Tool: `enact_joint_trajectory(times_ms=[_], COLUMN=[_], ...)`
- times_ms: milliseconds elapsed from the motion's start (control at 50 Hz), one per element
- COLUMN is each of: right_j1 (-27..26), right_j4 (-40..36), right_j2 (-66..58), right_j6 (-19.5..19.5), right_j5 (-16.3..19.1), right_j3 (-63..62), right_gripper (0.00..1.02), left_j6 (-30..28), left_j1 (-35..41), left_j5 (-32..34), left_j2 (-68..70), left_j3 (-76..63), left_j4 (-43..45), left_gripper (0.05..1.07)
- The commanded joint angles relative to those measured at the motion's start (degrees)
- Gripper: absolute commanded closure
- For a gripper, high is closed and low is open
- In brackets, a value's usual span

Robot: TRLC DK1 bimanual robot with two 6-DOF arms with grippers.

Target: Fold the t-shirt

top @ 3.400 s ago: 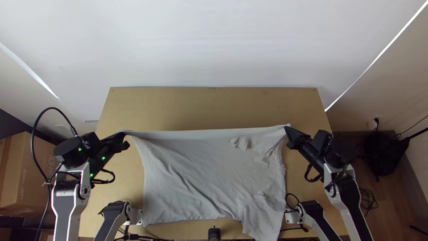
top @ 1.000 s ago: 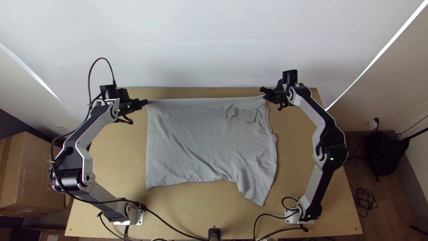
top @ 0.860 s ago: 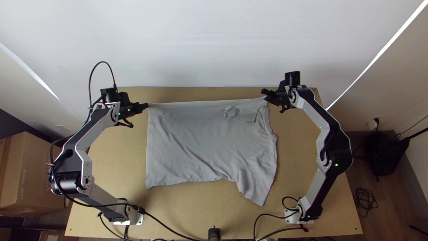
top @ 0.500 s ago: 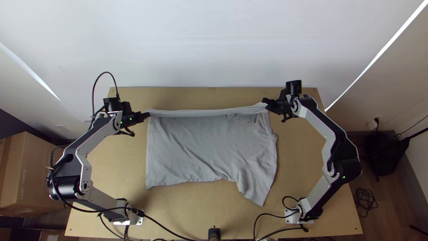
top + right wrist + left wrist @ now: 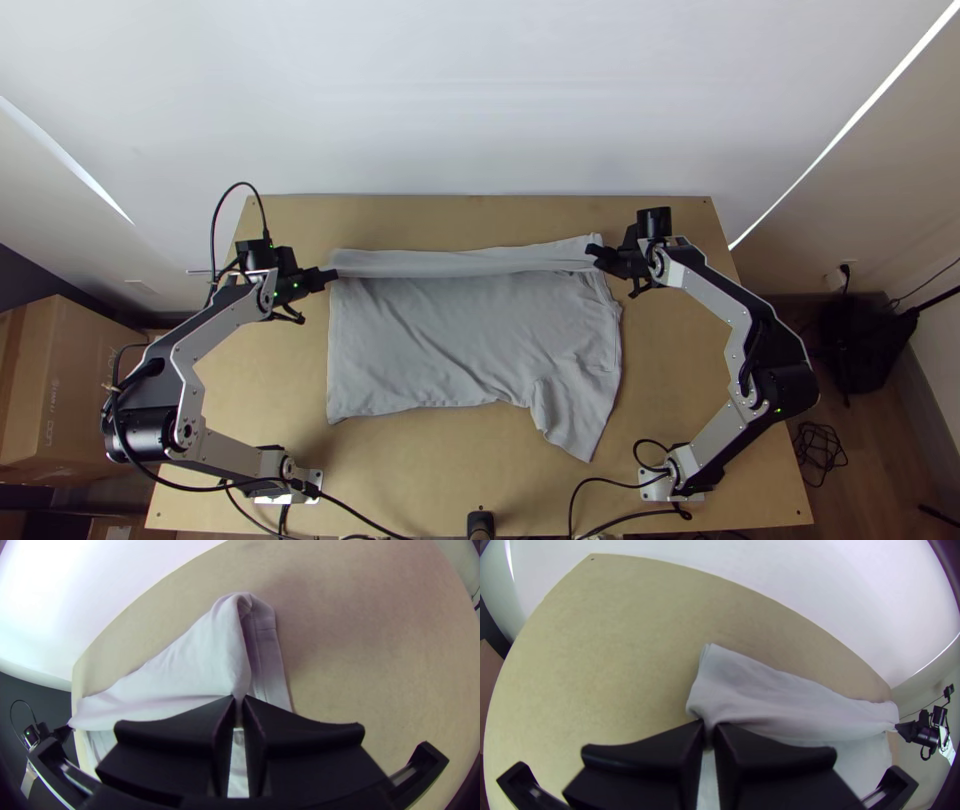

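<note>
In the top view the grey t-shirt (image 5: 470,340) lies spread on the table, its far edge turned over in a long strip toward the arms' bases. My left gripper (image 5: 332,276) is shut on the strip's left end; my right gripper (image 5: 592,252) is shut on its right end. In the left wrist view my left gripper (image 5: 709,732) pinches the cloth (image 5: 770,695) at a corner. My right gripper (image 5: 239,707) pinches the t-shirt (image 5: 200,660) in the right wrist view, beside a stitched hem. One sleeve points toward the near edge at the right.
Bare wooden table (image 5: 500,470) surrounds the cloth. A white wall (image 5: 480,100) rises behind the far edge. Black cables (image 5: 350,510) run along the near edge by both bases. A cardboard box (image 5: 75,385) stands left of the table.
The shirt was first drawn farther across the table. Since then both grippers have come back toward the bases with its far edge, and the folded strip there has grown wider.
</note>
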State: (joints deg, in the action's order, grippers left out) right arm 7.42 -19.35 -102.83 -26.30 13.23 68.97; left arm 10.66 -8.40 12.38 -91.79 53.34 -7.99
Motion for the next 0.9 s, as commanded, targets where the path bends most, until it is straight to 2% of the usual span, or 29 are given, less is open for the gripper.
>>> enact_joint_trajectory(times_ms=[0,80,120,160,300,360,460,700,880], right_j1=[-0.65,-1.18,-1.71,-2.32,-4.61,-5.75,-7.95,-10.15,-10.06], right_j4=[-0.33,-1.65,-2.09,-2.35,-3.23,-4.29,-6.31,-21.69,-30.13], right_j2=[1.4,2.37,3.33,4.92,11.33,14.67,20.03,30.32,36.47], right_j6=[0.29,0.29,0.2,0.11,-0.77,-0.59,-0.24,5.21,8.29], right_j5=[-1.37,-1.81,-1.9,-1.9,-1.81,-1.54,-0.93,-0.84,0.56], right_j3=[-1.82,-2.61,-3.05,-3.93,-7.62,-9.38,-12.63,-17.47,-21.51], right_gripper=[0.59,0.41,0.41,0.41,0.41,0.37,0.36,0.08,0.07], left_j6=[-0.02,-0.28,-0.64,-1.08,-1.34,-1.43,-2.48,-4.15,-4.42], left_j1=[-0.82,-0.65,-0.65,-0.74,-1.62,-2.14,-2.93,-4.78,-4.87], left_j5=[-0.78,-0.87,-0.87,-0.78,-0.69,-0.17,0.45,1.77,2.21], left_j2=[3.19,4.51,5.39,6.71,13.04,15.94,20.16,28.16,31.5], left_j3=[-2.54,-3.16,-3.24,-3.77,-5.44,-6.06,-6.5,-5.79,-4.56], left_j4=[-0.01,-2.29,-3.79,-4.14,-5.28,-5.9,-8.71,-15.83,-19.26], left_gripper=[0.54,0.24,0.16,0.12,0.12,0.12,0.12,0.12,0.12])
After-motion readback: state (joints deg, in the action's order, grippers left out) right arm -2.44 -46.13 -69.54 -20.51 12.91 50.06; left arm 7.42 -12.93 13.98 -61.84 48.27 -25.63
